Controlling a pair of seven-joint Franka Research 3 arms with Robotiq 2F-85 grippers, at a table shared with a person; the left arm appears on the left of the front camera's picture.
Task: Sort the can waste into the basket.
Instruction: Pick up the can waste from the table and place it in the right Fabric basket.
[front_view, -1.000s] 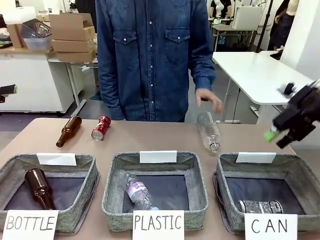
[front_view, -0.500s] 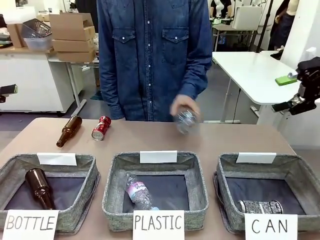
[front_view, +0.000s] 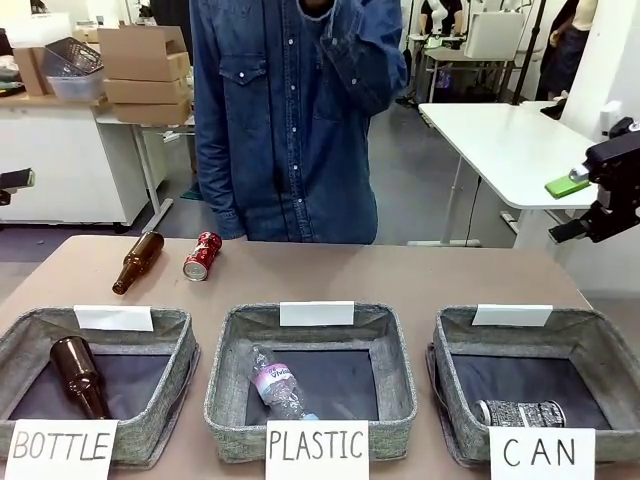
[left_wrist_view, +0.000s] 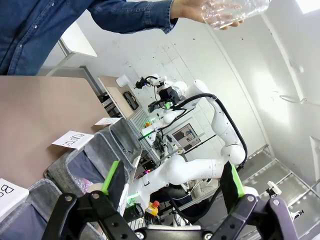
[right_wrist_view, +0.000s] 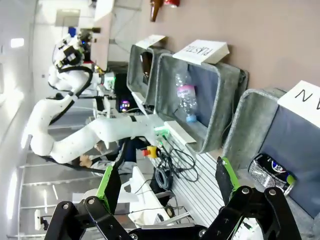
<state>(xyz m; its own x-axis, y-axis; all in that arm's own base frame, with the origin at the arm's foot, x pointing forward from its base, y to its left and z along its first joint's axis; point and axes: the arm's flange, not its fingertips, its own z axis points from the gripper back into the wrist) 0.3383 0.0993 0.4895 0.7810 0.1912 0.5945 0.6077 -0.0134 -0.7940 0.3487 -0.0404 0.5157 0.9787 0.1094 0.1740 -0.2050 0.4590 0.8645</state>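
At 10 o'clock on the table (front_view: 450, 275), red can (front_view: 202, 256) lying 1-to-7, on the left jaws' side, well apart from right jaws; both wide, empty.

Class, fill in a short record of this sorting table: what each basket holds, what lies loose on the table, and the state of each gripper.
BOTTLE basket: one brown glass bottle
PLASTIC basket: one clear plastic bottle
CAN basket: one black patterned can
Loose on table: red can, second brown bottle, side by side
Left gripper: open, empty
Right gripper: open, empty, raised beyond the table's right edge
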